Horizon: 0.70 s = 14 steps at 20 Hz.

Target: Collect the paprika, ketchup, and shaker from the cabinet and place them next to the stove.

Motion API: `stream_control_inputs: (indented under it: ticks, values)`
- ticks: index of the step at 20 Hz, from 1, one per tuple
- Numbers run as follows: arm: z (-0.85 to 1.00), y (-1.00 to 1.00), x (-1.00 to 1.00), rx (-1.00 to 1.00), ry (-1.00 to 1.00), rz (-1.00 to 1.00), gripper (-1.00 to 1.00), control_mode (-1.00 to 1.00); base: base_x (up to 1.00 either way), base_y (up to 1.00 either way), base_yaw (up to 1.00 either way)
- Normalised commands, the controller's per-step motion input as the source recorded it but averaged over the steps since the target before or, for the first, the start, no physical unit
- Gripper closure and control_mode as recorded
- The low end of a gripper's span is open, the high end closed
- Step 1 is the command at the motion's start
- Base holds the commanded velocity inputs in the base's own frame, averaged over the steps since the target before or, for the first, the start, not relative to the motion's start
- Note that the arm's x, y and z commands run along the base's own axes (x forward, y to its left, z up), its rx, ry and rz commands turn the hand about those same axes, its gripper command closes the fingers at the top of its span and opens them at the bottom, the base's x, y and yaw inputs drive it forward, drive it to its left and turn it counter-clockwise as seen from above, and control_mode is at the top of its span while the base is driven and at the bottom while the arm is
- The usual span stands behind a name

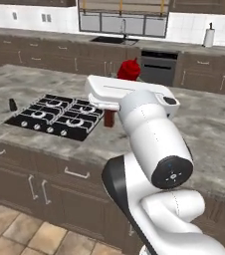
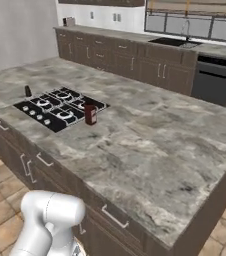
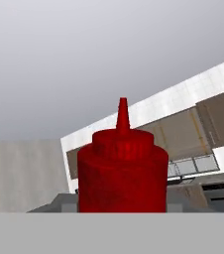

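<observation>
Gripper closed on the ketchup (image 3: 122, 173), carried above the island counter (image 1: 209, 129) to the right of the stove (image 1: 55, 115).

Its fingertips are hidden behind the arm in the left base view, but the hand view has the red bottle close in front of the camera, nozzle up, long axis upright, so it reads as held. In the left base view the ketchup (image 1: 129, 69) pokes up behind the white forearm, above and just right of the paprika (image 1: 109, 118), which stands on the counter touching or just beside the cooktop's right edge. The shaker (image 1: 13, 104) stands off the stove's left edge. Judged from this, the free counter near the paprika lies below and slightly left of the bottle, but the coming move is mainly a turn of the base to the right, with the arm and bottle held at the same height.
</observation>
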Motion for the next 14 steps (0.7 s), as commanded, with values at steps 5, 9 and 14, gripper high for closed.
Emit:
stream_control_inputs:
  ticks: [5,9,14]
  values:
    - [0.00,0.00,0.00,0.00,0.00,0.00,1.00,1.00,0.02,0.88,-0.45]
    - [0.00,0.00,0.00,0.00,0.00,0.00,1.00,1.00,0.01,0.90,-0.45]
    - [0.00,0.00,0.00,0.00,0.00,0.00,1.00,1.00,0.01,0.91,-0.44]
